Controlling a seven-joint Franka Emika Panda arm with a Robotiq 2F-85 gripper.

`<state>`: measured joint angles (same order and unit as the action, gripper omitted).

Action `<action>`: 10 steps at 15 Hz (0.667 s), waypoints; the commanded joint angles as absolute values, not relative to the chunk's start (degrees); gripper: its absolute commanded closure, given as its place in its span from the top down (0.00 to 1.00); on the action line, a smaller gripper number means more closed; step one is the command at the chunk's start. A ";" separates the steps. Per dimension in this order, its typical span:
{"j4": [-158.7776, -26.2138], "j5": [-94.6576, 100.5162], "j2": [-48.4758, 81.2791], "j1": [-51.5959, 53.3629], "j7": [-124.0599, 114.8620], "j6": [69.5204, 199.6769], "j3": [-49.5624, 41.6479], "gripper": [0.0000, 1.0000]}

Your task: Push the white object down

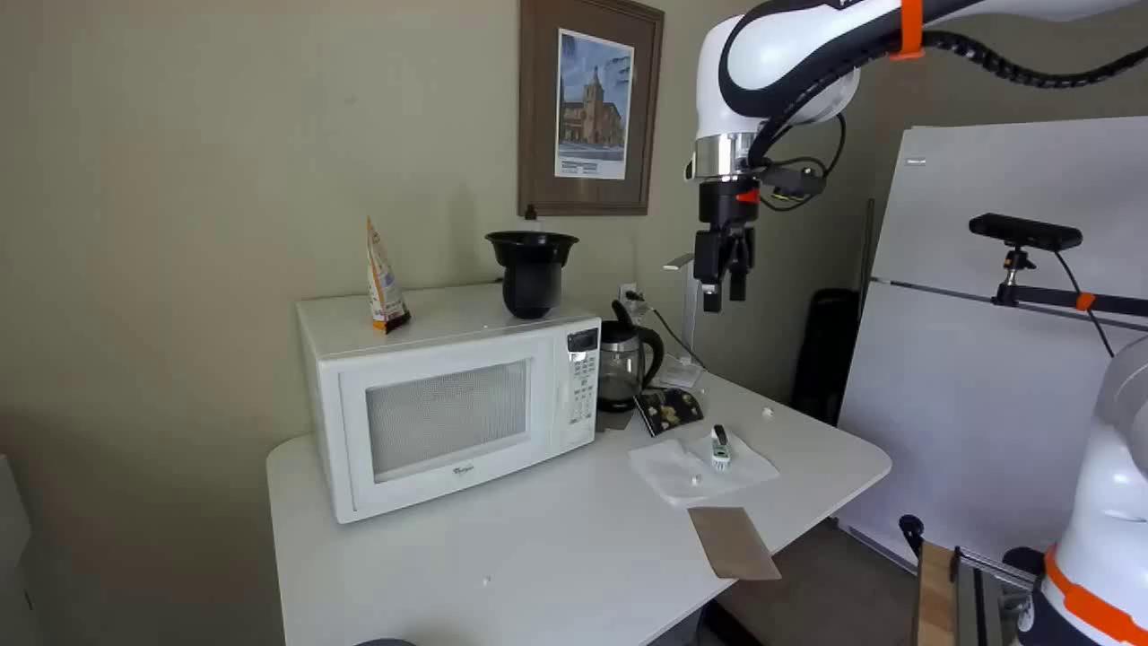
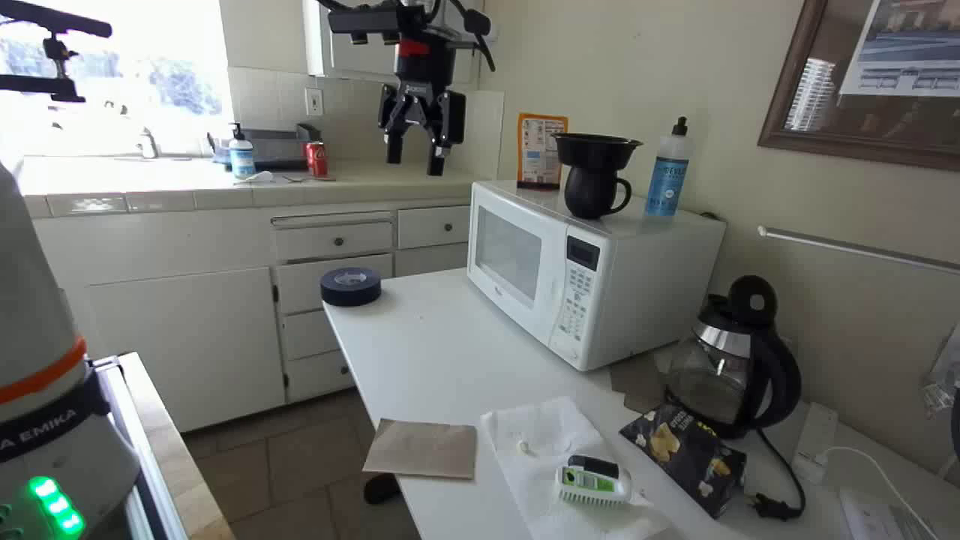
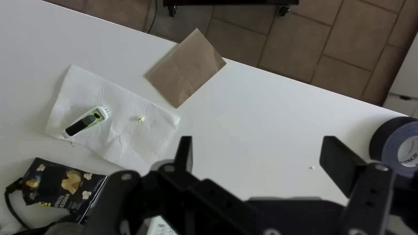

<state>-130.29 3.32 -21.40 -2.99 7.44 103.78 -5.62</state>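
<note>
In an exterior view, the white table point(image 2: 420, 352) is cut off at its near end. White box-shaped microwave point(image 2: 600, 277): far; wrist view shows one corner. Slim white bar point(image 2: 855, 250), right, is cut off. Black two-fingered gripper point(image 2: 415, 166): jaws wide apart, holding nothing. White-and-green bristled brush point(image 2: 595, 484) lies near right. Which is the task's object: unclear.
</note>
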 commanded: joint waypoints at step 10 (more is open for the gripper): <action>-123.93 -1.15 -12.09 -5.50 5.93 119.23 -9.62 1.00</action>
